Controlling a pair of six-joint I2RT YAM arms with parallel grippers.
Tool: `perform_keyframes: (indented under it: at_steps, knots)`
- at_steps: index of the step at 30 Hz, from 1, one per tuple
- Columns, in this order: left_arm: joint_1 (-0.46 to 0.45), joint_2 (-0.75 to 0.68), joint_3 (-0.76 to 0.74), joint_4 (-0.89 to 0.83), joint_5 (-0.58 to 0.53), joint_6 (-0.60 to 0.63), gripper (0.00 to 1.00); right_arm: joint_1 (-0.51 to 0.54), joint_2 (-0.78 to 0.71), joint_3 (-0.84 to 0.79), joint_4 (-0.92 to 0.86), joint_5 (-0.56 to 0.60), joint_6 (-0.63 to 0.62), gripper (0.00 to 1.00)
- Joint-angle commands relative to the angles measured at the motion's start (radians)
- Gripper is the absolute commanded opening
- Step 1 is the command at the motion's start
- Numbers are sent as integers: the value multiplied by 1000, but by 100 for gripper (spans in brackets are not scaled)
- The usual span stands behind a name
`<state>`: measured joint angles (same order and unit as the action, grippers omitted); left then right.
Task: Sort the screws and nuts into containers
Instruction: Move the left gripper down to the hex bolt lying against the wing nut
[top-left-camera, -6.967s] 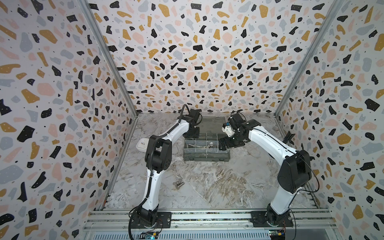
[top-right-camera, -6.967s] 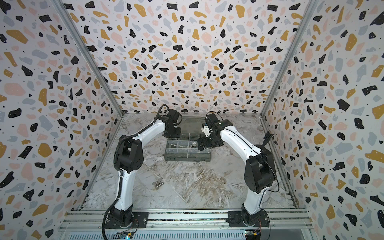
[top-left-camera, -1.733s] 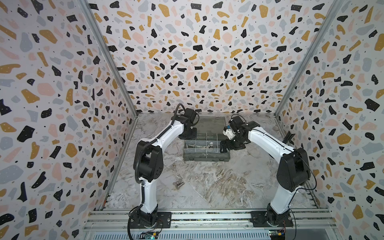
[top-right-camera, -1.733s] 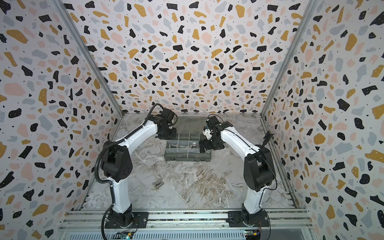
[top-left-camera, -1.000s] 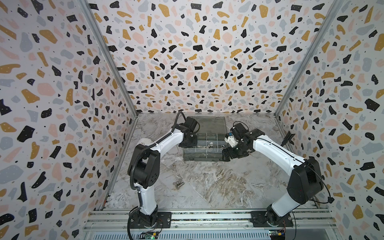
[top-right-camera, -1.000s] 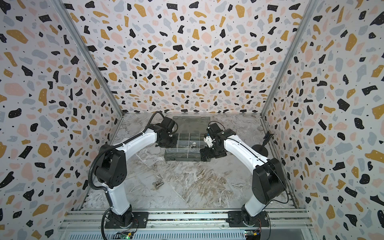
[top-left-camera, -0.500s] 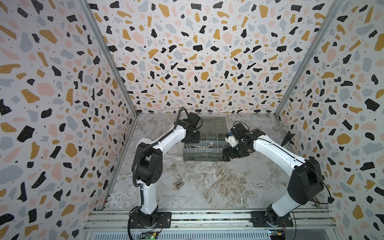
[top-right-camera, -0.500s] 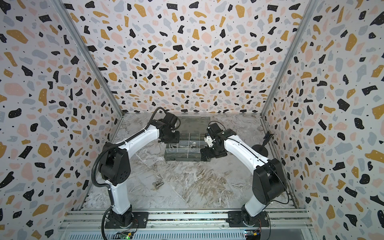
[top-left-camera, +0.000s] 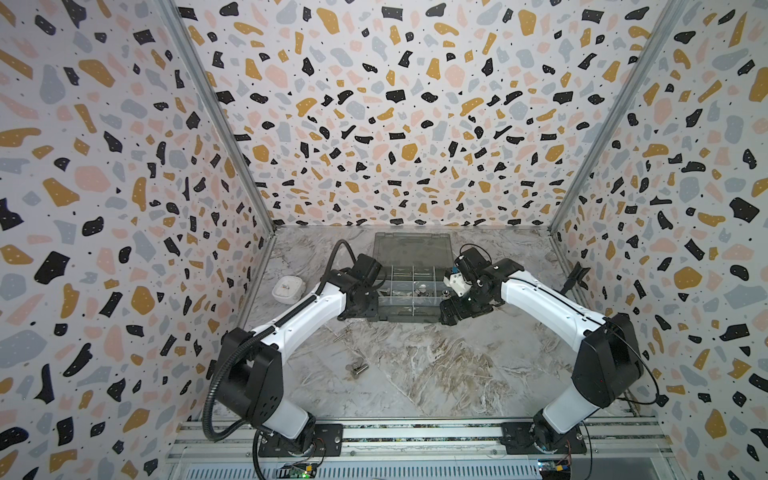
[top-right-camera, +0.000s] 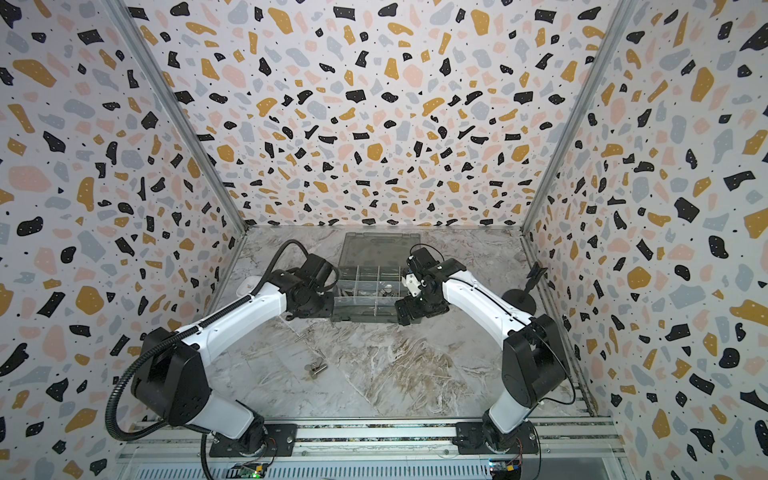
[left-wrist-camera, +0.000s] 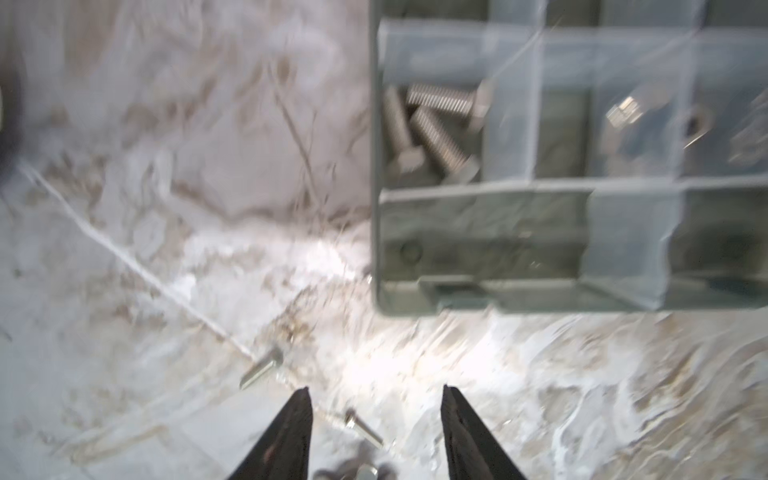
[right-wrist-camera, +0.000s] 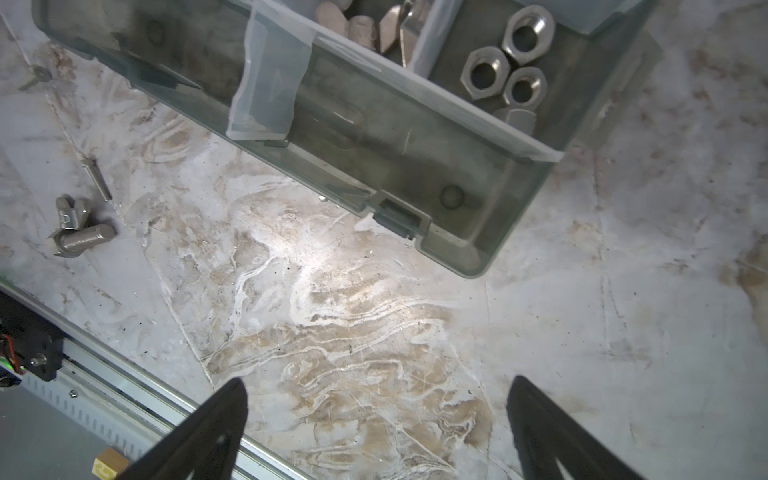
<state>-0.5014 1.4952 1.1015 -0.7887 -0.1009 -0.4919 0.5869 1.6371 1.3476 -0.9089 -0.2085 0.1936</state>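
Note:
The grey organiser box (top-left-camera: 411, 309) lies open at the back, and its containers hold sorted parts. Several screws (left-wrist-camera: 432, 133) lie in the left end compartment and hex nuts (right-wrist-camera: 505, 66) in the right end one. My left gripper (left-wrist-camera: 374, 390) hangs open and empty over the table by the box's front left corner. A thin screw (left-wrist-camera: 361, 424) lies below it and another screw (left-wrist-camera: 262, 372) beside it. My right gripper (right-wrist-camera: 376, 386) stands wide open and empty over bare table at the front right corner. A thick bolt (right-wrist-camera: 81, 241) and a wing nut (right-wrist-camera: 70, 212) lie loose on the table.
A white rounded case (top-left-camera: 288, 289) sits left of the box. The box's lid (top-left-camera: 411, 249) lies flat behind it. A small black stand (top-right-camera: 521, 297) is by the right wall. The metal rail (right-wrist-camera: 124, 395) runs along the front edge. Patterned walls close in three sides.
My left gripper has drawn back from over the box's left compartments toward the table in front, and its jaws have opened. The right arm has hardly moved.

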Motion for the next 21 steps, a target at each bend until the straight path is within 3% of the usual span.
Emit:
perform_keyframes:
  at_steps: [1,9,21]
  knots:
    - [-4,-103,-103,-10,43,-52,51,27,5,40,-13,-11,-17,98]
    - [-43,-266,-344,-4,139,-42,50,66,5,21,-9,-10,-15,99]
    - [-88,-295,-452,24,194,-31,47,91,-58,-56,6,0,25,99]
